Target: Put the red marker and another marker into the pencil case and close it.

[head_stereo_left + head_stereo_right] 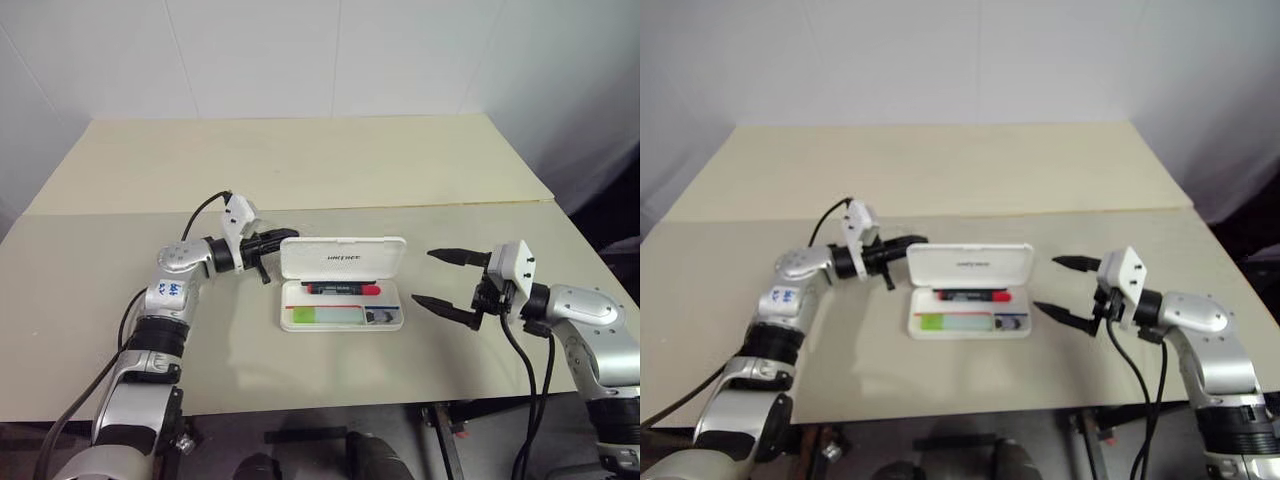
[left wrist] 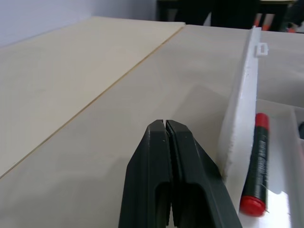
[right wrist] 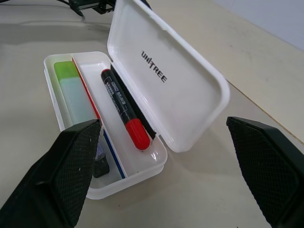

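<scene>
The right end effector (image 1: 449, 280) hangs level over the near right part of the beige worktop (image 1: 330, 160), its two black fingers (image 3: 57, 175) spread wide and holding nothing, pointing across toward the pencil case (image 1: 343, 318) and standing a little apart from the case's right end.

The pencil case sits open near the middle of the worktop, a white hard plastic tray with its hinged lid (image 3: 161, 76) raised upright along the far side; dark lettering shows on the lid's inner face. In the tray's nearer compartment lies the green highlighter (image 1: 325, 316), bright green at its left end with a pale translucent body, lengthwise along the case. A small dark object (image 1: 380, 317) rests at the right end of that same compartment; what it is cannot be made out. A thin red and blue stripe (image 3: 102, 128) runs between the compartments. In the farther compartment, close under the lid, lies the red marker (image 1: 342, 288), lengthwise, its body dark in the middle with a red cap at the right.

The left end effector (image 1: 280, 240) is level at the case's far left corner, its fingers (image 2: 166, 185) pressed together with nothing between them, their tips just behind the left edge of the upright lid; whether they touch it cannot be told.
</scene>
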Motion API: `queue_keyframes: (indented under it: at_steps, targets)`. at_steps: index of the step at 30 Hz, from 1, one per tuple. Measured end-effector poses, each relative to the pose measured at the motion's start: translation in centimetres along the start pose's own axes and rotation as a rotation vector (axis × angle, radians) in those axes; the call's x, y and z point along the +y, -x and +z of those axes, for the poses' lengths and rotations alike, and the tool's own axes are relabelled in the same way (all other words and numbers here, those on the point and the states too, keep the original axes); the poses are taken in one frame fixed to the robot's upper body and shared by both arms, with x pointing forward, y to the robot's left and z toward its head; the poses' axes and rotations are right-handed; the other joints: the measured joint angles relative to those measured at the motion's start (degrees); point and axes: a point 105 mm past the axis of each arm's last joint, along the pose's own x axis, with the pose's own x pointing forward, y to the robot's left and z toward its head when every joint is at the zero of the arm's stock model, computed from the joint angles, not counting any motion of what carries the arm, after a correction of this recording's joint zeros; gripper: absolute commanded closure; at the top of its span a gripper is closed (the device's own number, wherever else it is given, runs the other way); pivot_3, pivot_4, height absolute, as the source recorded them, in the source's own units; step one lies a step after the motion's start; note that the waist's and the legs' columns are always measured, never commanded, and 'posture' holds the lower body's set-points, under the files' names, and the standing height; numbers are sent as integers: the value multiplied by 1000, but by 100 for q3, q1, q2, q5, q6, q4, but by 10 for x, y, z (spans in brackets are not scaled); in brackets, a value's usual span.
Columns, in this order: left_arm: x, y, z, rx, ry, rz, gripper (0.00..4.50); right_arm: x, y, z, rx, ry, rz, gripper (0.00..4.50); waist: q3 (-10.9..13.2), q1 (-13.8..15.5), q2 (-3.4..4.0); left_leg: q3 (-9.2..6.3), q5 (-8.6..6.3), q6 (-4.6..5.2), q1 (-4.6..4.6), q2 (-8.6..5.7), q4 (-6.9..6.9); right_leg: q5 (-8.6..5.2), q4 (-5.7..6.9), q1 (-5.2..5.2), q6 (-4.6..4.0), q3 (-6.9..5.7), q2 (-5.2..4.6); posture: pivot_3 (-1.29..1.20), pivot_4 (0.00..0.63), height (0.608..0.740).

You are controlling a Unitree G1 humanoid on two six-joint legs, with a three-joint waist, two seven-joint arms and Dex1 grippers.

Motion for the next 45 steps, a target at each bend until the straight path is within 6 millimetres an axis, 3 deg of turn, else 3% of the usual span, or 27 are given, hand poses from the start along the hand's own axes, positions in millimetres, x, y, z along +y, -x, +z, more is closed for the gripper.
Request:
queue_keyframes:
  at_steps: [8, 17, 35, 40, 45]
  targets:
    - [-40, 13, -6, 61, -86, -220, 4452, 3, 1, -3, 7, -15, -5, 0, 0, 15, 0, 0, 0, 0, 1, 0, 3, 0, 2, 1, 0, 2, 0, 0, 150, 740]
    - [-70, 3, -21, 192, -147, -362, 4452, 8, 1, -4, 13, -24, -10, 0, 0, 12, 0, 0, 0, 1, 1, -1, 3, 0, 2, 0, 0, 3, 0, 0, 150, 740]
    - [-79, -5, -26, 349, -126, -339, 4452, 8, -6, 2, -23, -28, -32, 0, -2, 12, 0, 0, 3, 3, 11, -2, 4, 0, 11, 5, 0, 7, 0, 0, 150, 740]
    - [-80, -11, -25, 335, -95, -323, 4452, 8, -9, 3, -36, -35, -29, 0, -4, 15, 0, -1, 4, 4, 13, -2, 4, 0, 11, 7, 0, 7, 0, 0, 150, 740]
    - [-79, -4, -24, 311, -42, -309, 4452, 9, -10, 1, -39, -42, -27, 0, -4, -13, 0, -1, 4, 4, 11, -1, 4, 0, 11, 6, -1, 7, 0, 0, 150, 740]
